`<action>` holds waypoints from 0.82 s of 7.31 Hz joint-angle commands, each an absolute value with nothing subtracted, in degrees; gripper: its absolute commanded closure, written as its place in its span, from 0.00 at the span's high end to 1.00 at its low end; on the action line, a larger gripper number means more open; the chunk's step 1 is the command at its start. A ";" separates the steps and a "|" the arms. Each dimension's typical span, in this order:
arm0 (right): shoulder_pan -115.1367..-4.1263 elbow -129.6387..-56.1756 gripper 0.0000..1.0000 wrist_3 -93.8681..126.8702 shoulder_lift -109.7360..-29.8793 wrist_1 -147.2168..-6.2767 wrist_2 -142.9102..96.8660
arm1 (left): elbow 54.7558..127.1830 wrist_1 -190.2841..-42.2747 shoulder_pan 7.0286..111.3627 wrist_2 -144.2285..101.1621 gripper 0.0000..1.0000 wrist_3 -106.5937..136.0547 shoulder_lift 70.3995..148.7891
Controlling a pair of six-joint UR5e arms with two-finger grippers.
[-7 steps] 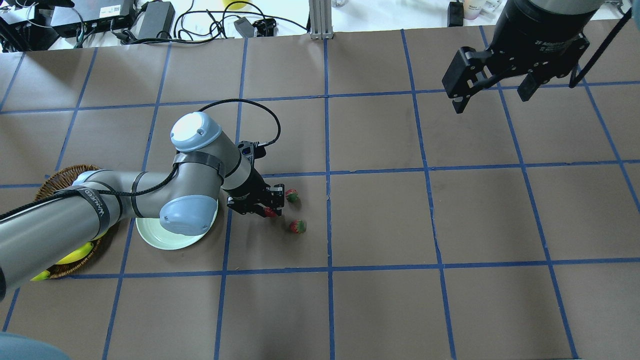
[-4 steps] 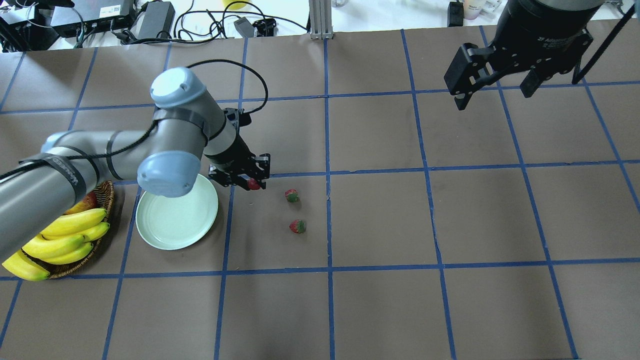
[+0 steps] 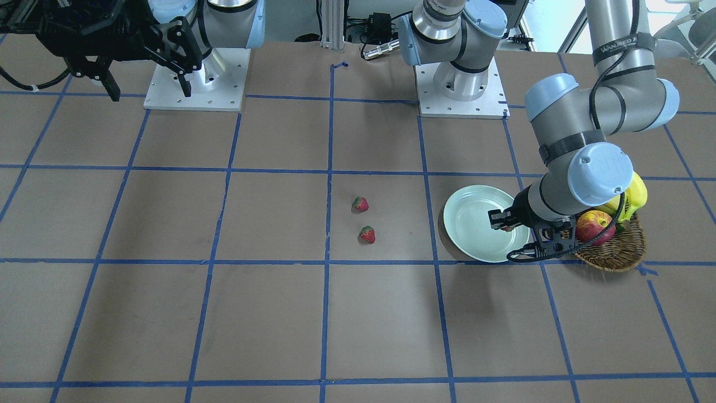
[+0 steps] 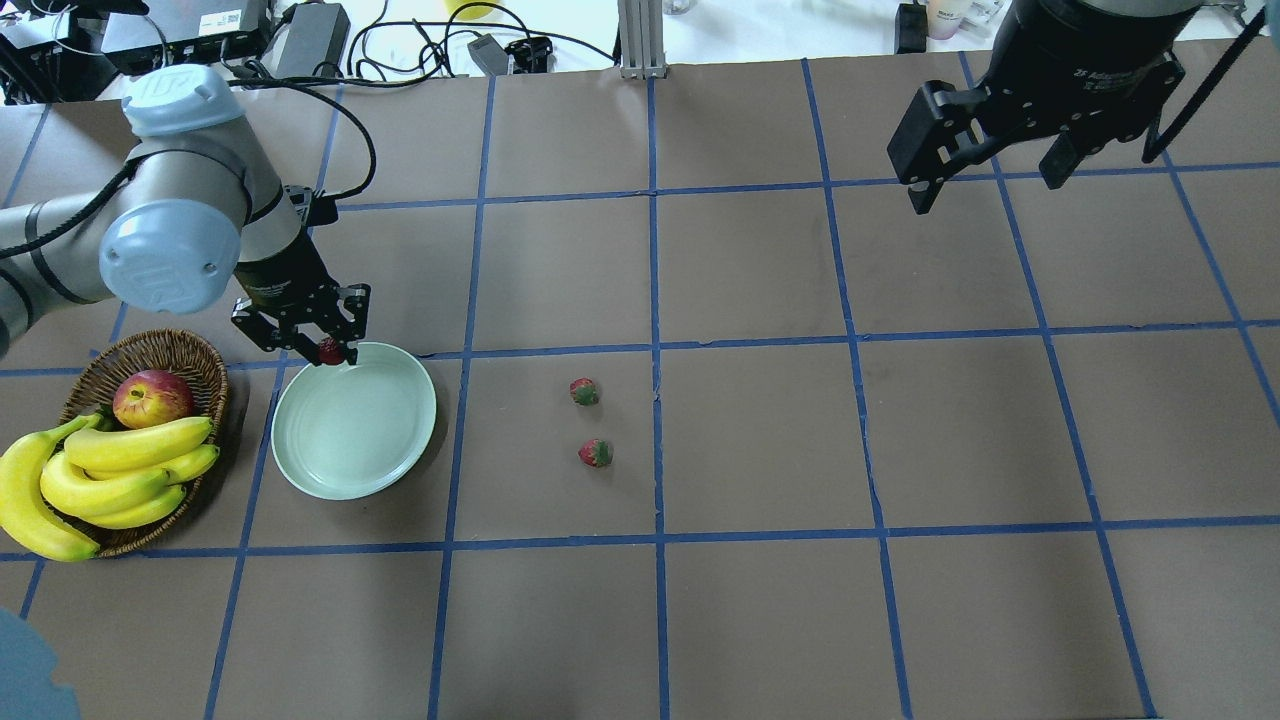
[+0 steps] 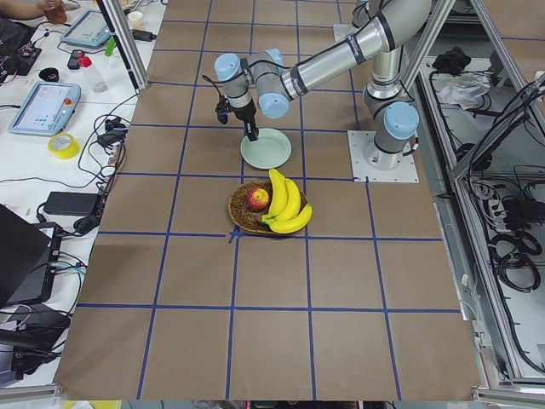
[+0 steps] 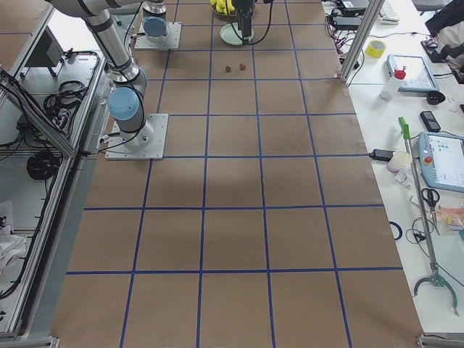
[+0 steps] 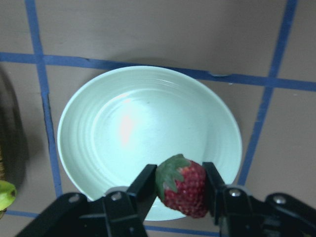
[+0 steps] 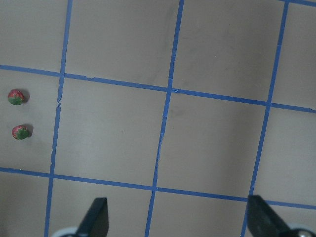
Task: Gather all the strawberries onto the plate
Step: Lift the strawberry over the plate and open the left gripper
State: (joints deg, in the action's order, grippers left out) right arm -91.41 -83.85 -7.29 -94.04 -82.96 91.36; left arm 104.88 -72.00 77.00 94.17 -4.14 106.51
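Left tool (image 4: pixel 328 351) is closed on one strawberry (image 7: pixel 182 185): its two fingers press the red fruit from both sides, and the green cap points sideways. It hangs over the edge of the plate (image 4: pixel 300 455), on the part that is close to the basket (image 4: pixel 196 352). The pale green plate lies flat on the bench (image 4: pixel 760 430), just beside the wicker basket. This basket holds an apple (image 4: pixel 153 397) and a bunch of bananas (image 4: pixel 110 465), whose ends reach over its rim. Two other strawberries (image 4: pixel 584 391) (image 4: pixel 596 453) lie on the bench near each other, well apart from the plate, on the side away from the basket. Right tool (image 4: pixel 985 188) is wide open, raised over the far right part of the bench, well apart from all the fruit.
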 commanded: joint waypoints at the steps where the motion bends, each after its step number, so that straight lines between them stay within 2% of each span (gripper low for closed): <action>1: -91.41 -83.85 1.00 -7.29 -94.13 -82.97 91.41 | 106.52 -68.91 75.94 95.62 0.00 -4.31 109.85; 2: -91.41 -84.02 1.00 -7.29 -94.13 -82.97 91.32 | 107.05 -68.65 75.94 95.62 0.00 -4.31 110.65; 3: -91.41 -83.94 1.00 -7.29 -94.13 -82.97 91.41 | 107.75 -68.47 75.94 97.45 0.14 -4.39 111.09; 4: -91.41 -83.94 1.00 -7.29 -94.13 -82.97 91.41 | 108.10 -68.47 75.94 99.82 0.89 -4.22 111.09; 5: -91.41 -83.94 1.00 -7.29 -93.96 -82.97 91.41 | 108.11 -68.47 75.94 99.84 1.00 -4.22 111.09; 6: -91.49 -84.02 1.00 -7.29 -94.13 -82.97 91.32 | 107.58 -68.47 75.94 99.23 1.00 -4.22 110.14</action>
